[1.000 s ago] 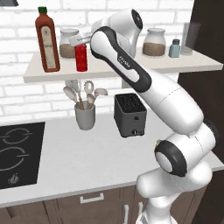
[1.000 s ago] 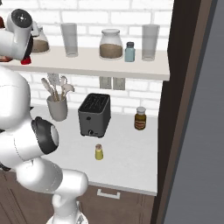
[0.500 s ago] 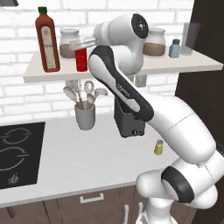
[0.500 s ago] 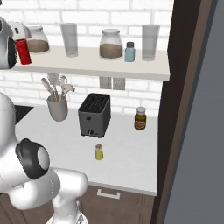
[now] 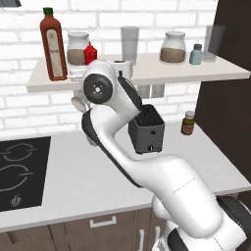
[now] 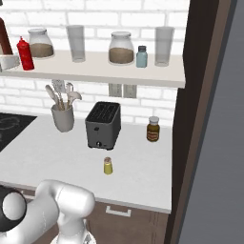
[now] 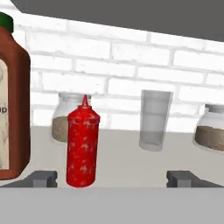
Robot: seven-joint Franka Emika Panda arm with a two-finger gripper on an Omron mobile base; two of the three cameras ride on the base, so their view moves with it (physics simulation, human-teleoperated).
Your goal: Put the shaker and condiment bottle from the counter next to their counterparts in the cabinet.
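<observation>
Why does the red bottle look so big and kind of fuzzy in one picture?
In the hand view the condiment bottle sits close to the camera, so it looks big and soft-edged; in the right base view it is small and farther away, with flat, even lighting and no glare.

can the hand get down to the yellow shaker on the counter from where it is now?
Probably yes. The hand is open up at the shelf, with the red squeeze bottle standing free ahead. The shaker stands alone on open counter, apart from the toaster, so nothing crowds it.
</observation>
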